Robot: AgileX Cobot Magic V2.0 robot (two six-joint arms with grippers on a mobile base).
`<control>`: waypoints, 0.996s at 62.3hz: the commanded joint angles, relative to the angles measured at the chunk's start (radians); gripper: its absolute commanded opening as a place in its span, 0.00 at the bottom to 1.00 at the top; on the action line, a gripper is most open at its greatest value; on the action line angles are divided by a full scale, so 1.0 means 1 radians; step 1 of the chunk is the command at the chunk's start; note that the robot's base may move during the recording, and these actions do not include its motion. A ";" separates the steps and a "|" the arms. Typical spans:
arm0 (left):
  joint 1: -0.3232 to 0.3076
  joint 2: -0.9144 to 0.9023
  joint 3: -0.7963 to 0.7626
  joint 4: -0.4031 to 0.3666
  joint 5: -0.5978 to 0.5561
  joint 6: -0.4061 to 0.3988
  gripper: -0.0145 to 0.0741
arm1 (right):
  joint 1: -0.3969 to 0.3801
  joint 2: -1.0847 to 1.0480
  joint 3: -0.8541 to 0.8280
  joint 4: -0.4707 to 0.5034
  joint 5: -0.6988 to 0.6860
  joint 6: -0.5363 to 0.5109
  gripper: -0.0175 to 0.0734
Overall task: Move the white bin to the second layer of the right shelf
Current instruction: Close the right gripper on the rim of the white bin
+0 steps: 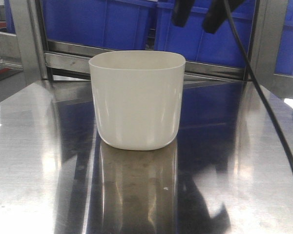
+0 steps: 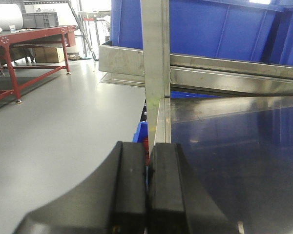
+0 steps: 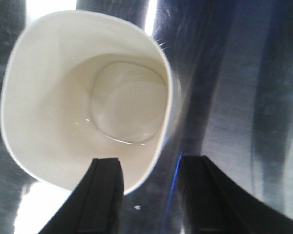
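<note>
In the front view I see the white bin (image 1: 136, 100), glossy, smooth-walled and rounded-square at the mouth, upright on the brushed steel shelf (image 1: 34, 161), below and just left of my right gripper (image 1: 198, 14), with blue crates (image 1: 97, 22) behind and a black cable (image 1: 263, 97) alongside. My left wrist view shows the left gripper (image 2: 147, 190) with its pads pressed together, beside a steel post (image 2: 156, 58). The right wrist view has the right gripper spread, one finger above the bin's mouth, the other outside its wall.
</note>
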 commanded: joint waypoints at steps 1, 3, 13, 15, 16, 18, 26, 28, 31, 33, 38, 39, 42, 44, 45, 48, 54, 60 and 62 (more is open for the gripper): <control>-0.004 -0.013 0.037 -0.006 -0.084 -0.003 0.26 | 0.010 -0.004 -0.064 0.006 0.000 0.073 0.63; -0.004 -0.013 0.037 -0.006 -0.084 -0.003 0.26 | 0.014 0.009 -0.072 0.002 0.000 0.085 0.63; -0.004 -0.013 0.037 -0.006 -0.084 -0.003 0.26 | 0.026 0.079 -0.121 -0.036 0.029 0.096 0.63; -0.004 -0.013 0.037 -0.006 -0.084 -0.003 0.26 | 0.026 0.091 -0.127 -0.044 0.031 0.102 0.63; -0.004 -0.013 0.037 -0.006 -0.084 -0.003 0.26 | 0.026 0.096 -0.130 -0.047 0.031 0.107 0.63; -0.004 -0.013 0.037 -0.006 -0.084 -0.003 0.26 | 0.026 0.105 -0.134 -0.055 0.031 0.115 0.63; -0.004 -0.013 0.037 -0.006 -0.084 -0.003 0.26 | 0.025 0.130 -0.136 -0.088 0.035 0.130 0.63; -0.004 -0.013 0.037 -0.006 -0.084 -0.003 0.26 | 0.025 0.138 -0.136 -0.096 0.036 0.131 0.63; -0.004 -0.013 0.037 -0.006 -0.084 -0.003 0.26 | 0.024 0.149 -0.136 -0.105 0.039 0.131 0.63; -0.004 -0.013 0.037 -0.006 -0.084 -0.003 0.26 | 0.024 0.157 -0.136 -0.105 0.041 0.131 0.63; -0.004 -0.013 0.037 -0.006 -0.084 -0.003 0.26 | 0.024 0.170 -0.136 -0.105 0.042 0.131 0.63; -0.004 -0.013 0.037 -0.006 -0.084 -0.003 0.26 | 0.024 0.172 -0.136 -0.105 0.042 0.131 0.63; -0.004 -0.013 0.037 -0.006 -0.084 -0.003 0.26 | 0.020 0.184 -0.136 -0.121 0.043 0.131 0.59; -0.004 -0.013 0.037 -0.006 -0.084 -0.003 0.26 | 0.020 0.186 -0.136 -0.121 0.043 0.131 0.59; -0.004 -0.013 0.037 -0.006 -0.084 -0.003 0.26 | 0.020 0.186 -0.136 -0.121 0.043 0.131 0.59; -0.004 -0.013 0.037 -0.006 -0.084 -0.003 0.26 | 0.020 0.186 -0.136 -0.121 0.046 0.131 0.59; -0.004 -0.013 0.037 -0.006 -0.084 -0.003 0.26 | 0.020 0.186 -0.136 -0.121 0.055 0.141 0.56; -0.004 -0.013 0.037 -0.006 -0.084 -0.003 0.26 | 0.020 0.187 -0.136 -0.121 0.061 0.174 0.48; -0.004 -0.013 0.037 -0.006 -0.084 -0.003 0.26 | 0.020 0.189 -0.136 -0.121 0.061 0.185 0.45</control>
